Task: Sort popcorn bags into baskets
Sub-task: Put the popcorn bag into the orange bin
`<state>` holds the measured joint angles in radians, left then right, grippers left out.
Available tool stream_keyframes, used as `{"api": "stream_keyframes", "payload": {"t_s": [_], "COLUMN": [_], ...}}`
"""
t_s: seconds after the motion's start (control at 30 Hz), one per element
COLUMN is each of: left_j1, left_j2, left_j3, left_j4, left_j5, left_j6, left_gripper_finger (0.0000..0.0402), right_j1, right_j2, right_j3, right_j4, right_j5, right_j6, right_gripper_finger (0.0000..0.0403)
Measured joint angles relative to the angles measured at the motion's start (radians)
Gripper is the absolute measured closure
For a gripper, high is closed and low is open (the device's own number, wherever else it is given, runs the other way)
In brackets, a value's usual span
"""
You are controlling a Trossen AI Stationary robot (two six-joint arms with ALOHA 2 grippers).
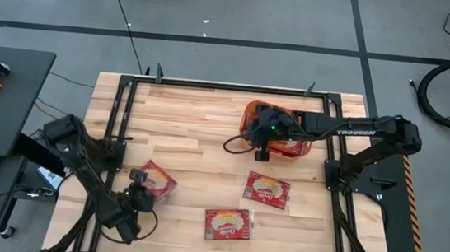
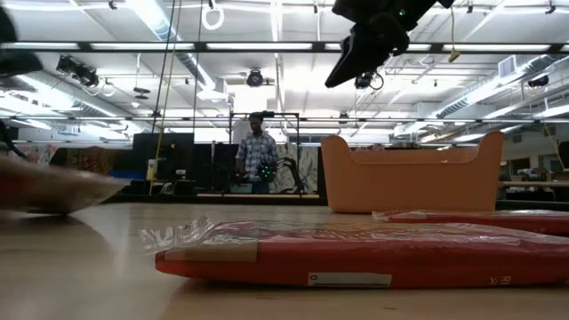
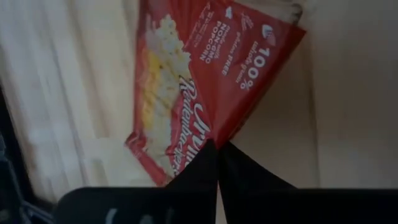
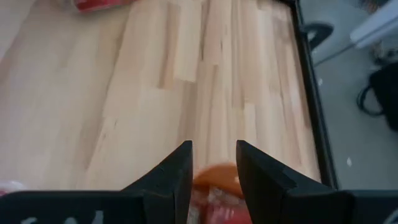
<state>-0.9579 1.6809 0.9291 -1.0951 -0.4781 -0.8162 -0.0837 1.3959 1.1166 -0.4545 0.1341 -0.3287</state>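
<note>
Three popcorn bags lie lower centre; orange basket upper right. Left gripper pinches one bag's edge shut. Right gripper hangs parted over basket. Bags look light, floppy, slick: grab edges.

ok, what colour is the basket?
Orange basket, solid walls; clearest in the low view.

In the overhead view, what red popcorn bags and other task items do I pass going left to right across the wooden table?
Left gripper shut on a flat red popcorn bag → second red bag → third red bag → orange plastic tub, with the open right gripper above its left end.
</note>
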Motion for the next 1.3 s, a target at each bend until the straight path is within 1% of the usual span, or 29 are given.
{"api": "stream_keyframes", "payload": {"t_s": [0.23,0.33,0.47,0.63,0.87,0.97,1.07,1.2,1.3], "left_j1": [0.098,0.156,0.246,0.352,0.466,0.483,0.500,0.535,0.555], "left_j2": [-0.194,-0.263,-0.320,-0.335,-0.335,-0.341,-0.342,-0.349,-0.350], "left_j3": [0.000,0.000,0.000,0.000,0.000,0.000,0.000,0.000,0.000], "left_j4": [0.007,0.056,0.167,0.308,0.491,0.559,0.632,0.717,0.771], "left_j5": [-0.056,-0.073,-0.090,-0.088,-0.048,-0.050,-0.041,0.026,0.049], "left_j6": [0.001,0.042,0.137,0.299,0.540,0.662,0.767,0.861,0.924], "left_gripper_finger": [0.0397,0.0397,0.0398,0.0398,0.0398,0.0399,0.0399,0.0399,0.0399], "right_j1": [0.079,0.114,0.154,0.188,0.220,0.226,0.225,0.226,0.233], "right_j2": [0.047,0.083,0.130,0.170,0.184,0.183,0.181,0.181,0.181], "right_j3": [0.000,0.000,0.000,0.000,0.000,0.000,0.000,0.000,0.000], "right_j4": [0.056,0.096,0.171,0.258,0.307,0.267,0.239,0.238,0.229], "right_j5": [-0.006,-0.006,0.006,0.008,0.006,0.047,0.038,0.032,0.031], "right_j6": [-0.087,-0.130,-0.172,-0.230,-0.267,-0.234,-0.186,-0.145,-0.136], "right_gripper_finger": [0.0275,0.0275,0.0275,0.0275,0.0268,0.0260,0.0255,0.0254,0.0254]}}
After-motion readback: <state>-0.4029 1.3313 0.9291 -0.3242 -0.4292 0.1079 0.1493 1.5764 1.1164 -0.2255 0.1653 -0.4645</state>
